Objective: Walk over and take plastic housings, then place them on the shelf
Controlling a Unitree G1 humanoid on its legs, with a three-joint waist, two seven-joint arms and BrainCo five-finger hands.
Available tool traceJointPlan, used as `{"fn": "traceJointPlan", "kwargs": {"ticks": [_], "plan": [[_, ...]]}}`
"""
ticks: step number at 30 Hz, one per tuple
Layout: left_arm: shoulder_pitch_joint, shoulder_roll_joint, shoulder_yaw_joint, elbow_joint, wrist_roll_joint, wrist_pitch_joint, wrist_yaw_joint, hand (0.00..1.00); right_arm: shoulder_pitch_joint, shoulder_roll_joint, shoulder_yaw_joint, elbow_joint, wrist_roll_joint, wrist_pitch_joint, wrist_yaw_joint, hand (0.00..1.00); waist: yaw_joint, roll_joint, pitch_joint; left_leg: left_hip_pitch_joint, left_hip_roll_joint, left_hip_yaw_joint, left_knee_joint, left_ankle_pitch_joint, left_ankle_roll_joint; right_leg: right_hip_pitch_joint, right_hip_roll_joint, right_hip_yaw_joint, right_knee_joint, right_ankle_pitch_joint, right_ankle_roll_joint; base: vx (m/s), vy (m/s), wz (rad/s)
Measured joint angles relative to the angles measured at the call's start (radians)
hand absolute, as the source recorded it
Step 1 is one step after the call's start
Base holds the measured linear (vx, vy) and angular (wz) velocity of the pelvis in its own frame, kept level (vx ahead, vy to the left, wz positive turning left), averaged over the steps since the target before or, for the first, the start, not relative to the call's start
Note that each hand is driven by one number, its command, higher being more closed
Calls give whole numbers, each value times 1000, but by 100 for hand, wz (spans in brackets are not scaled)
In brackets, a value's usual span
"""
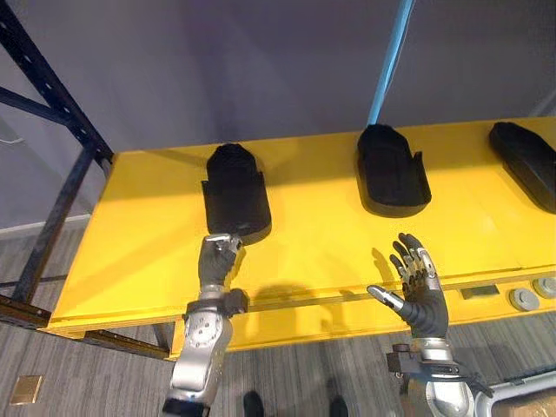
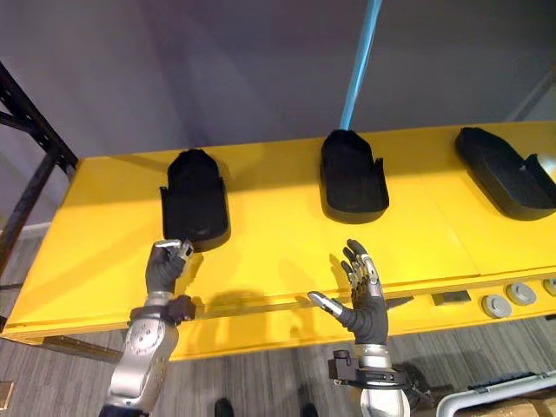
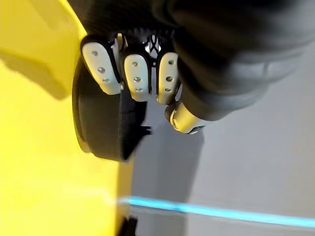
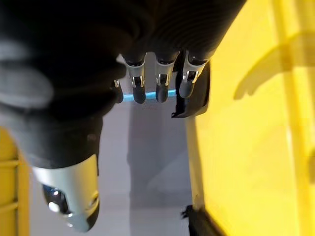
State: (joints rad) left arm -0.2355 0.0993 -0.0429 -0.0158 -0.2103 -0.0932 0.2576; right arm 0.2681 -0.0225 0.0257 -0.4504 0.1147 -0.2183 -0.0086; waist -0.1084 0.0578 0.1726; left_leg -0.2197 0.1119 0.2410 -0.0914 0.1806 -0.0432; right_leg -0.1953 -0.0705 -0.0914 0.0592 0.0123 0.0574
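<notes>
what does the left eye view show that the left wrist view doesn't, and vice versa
Left eye view adds the middle housing and right housing, the open right hand and the dark rack frame. Left wrist view adds a close look at fingers curled on the near end of the left housing. Both share the left hand, that housing, the yellow shelf and the blue strip.

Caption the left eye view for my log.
Yellow shelf: left hand curled at near end of leftmost housing, right hand open before middle housing, third housing at right.
</notes>
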Motion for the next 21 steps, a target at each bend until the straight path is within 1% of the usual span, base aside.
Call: {"fn": "traceJointPlan", "kwargs": {"ticks": [4,15,16,20,21], "plan": [[-64,15,19,49,0,12,24,100,-1,1,35,0,19,0,-1,0,-21,-12,22,-2,0,4,0,-1,-1,-5,1,2,-1,0,0,6,1,-4],[-87,19,18,78,0,24,29,100,6,2,35,0,41,0,0,0,-21,-14,32,-4,4,7,0,-2,-2,-7,4,3,-1,0,0,-10,3,0],[-88,21,18,78,0,25,29,0,9,2,35,0,41,0,1,0,-21,-14,33,-4,4,7,0,-2,-2,-8,4,3,-1,0,0,0,0,0],[-82,20,18,68,0,29,42,0,7,3,35,2,41,0,1,0,-20,-14,33,0,4,5,0,-2,-2,-3,5,2,-1,0,0,0,0,0],[-55,7,17,23,0,30,49,0,3,3,35,3,41,0,1,0,-21,-14,34,5,4,5,0,-2,-2,2,5,3,-2,0,-1,0,0,0]]}}
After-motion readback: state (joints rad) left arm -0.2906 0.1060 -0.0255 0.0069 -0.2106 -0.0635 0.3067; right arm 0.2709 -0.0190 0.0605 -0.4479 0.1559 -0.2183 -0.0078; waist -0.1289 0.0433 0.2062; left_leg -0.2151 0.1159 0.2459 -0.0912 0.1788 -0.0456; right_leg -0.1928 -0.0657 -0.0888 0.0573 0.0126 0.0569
